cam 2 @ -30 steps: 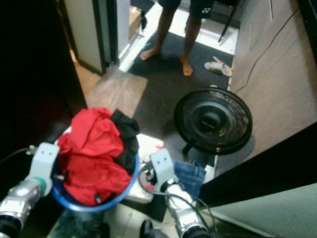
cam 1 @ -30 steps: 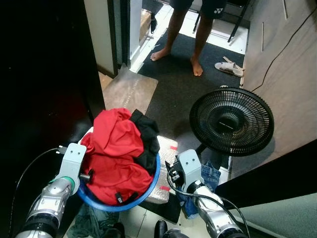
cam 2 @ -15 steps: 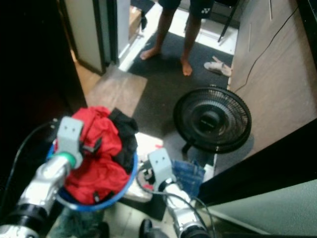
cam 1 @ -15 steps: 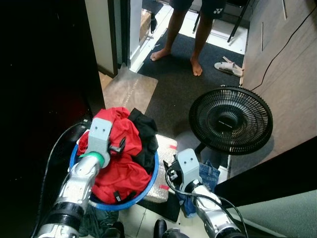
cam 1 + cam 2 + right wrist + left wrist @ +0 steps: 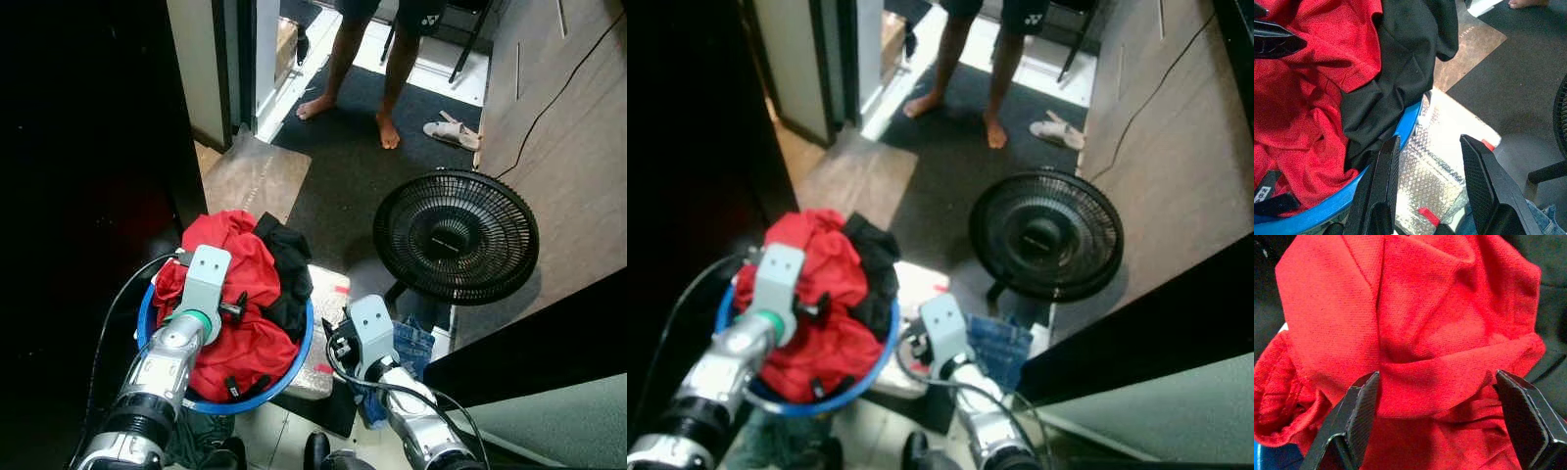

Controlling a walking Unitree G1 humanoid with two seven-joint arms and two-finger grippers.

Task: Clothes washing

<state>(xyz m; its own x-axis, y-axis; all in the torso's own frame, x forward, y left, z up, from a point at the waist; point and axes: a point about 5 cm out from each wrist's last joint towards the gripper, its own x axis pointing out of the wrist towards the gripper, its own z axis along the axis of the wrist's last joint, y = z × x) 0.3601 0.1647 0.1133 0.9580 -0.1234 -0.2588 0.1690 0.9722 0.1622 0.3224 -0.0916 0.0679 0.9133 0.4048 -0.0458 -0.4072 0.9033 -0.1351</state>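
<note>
Laundry basin on the floor, left arm over the pile

A black standing fan (image 5: 457, 238) stands on the dark floor mat (image 5: 348, 166), with a person's bare legs (image 5: 367, 59) at the mat's far edge near a pair of sandals (image 5: 453, 132). The blue basin (image 5: 294, 362), heaped with red clothing (image 5: 245, 294) and a black garment (image 5: 291, 264), sits near the mat's near edge, partly on a silvery bubble-wrap pad (image 5: 318, 338). The left gripper (image 5: 1435, 396) is above the red clothing, its jaws wide apart with nothing between them. The right gripper (image 5: 1427, 191) is just beside the basin's rim over the pad, jaws apart and holding nothing. Denim cloth (image 5: 411, 348) lies beside the right arm.
</note>
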